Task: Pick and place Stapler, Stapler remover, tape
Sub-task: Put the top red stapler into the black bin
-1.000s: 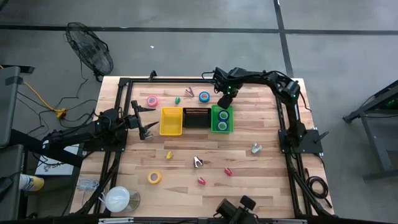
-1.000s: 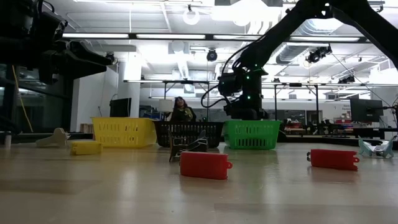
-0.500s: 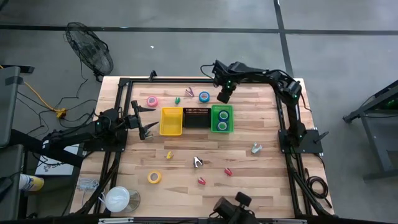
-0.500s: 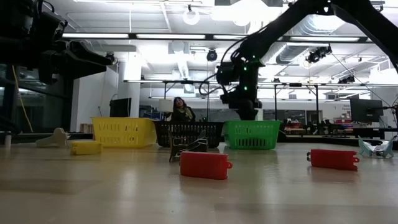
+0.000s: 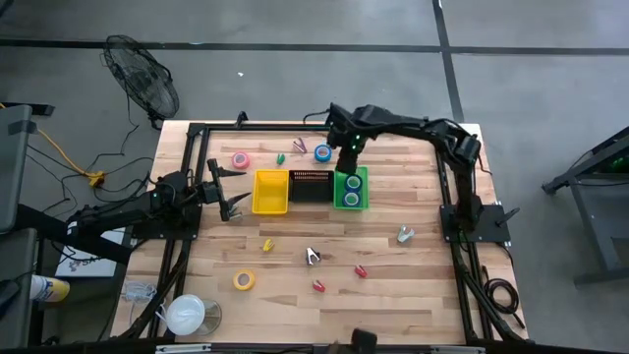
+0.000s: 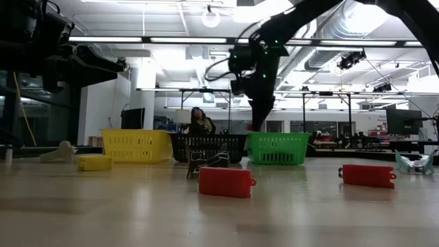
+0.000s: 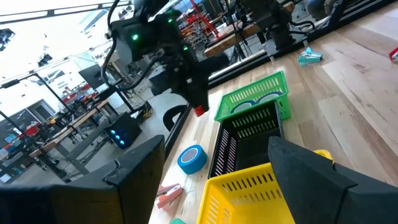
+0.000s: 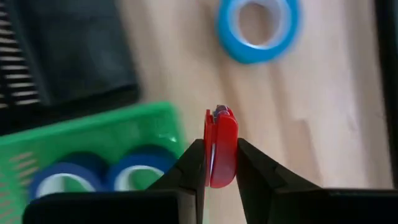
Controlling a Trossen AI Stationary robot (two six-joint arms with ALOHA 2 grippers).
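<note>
My right gripper (image 5: 341,157) hangs above the far left corner of the green bin (image 5: 351,201), shut on a small red stapler-like piece (image 8: 221,148). The piece also shows in the low view (image 6: 255,127) and in the left wrist view (image 7: 199,111). Two blue tape rolls (image 5: 353,189) lie in the green bin. Another blue tape roll (image 5: 322,152) lies on the table just beyond it. A pink roll (image 5: 240,159) and a yellow roll (image 5: 244,280) lie farther left. Two red staplers (image 5: 361,270) (image 5: 317,286) rest near the front. My left gripper (image 5: 236,205) waits open at the left. My right gripper pinches the red piece by its two flat sides (image 8: 211,163) between the two fingers (image 8: 194,163). The fingers come from above, pointing steeply down. The piece stands on edge between them, its lower end sticking out past the fingertips, lifted clear of bin and table.
A yellow bin (image 5: 271,192) and a black bin (image 5: 311,185) stand left of the green one. Small pieces are scattered about: a pink one (image 5: 300,145), a green one (image 5: 280,156), a yellow one (image 5: 267,244), a dark one (image 5: 313,257), a pale one (image 5: 405,234).
My right gripper has risen from the far edge of the green bin and swung toward the table's left, rolling at the wrist. It now hangs just above the bin's rim.
</note>
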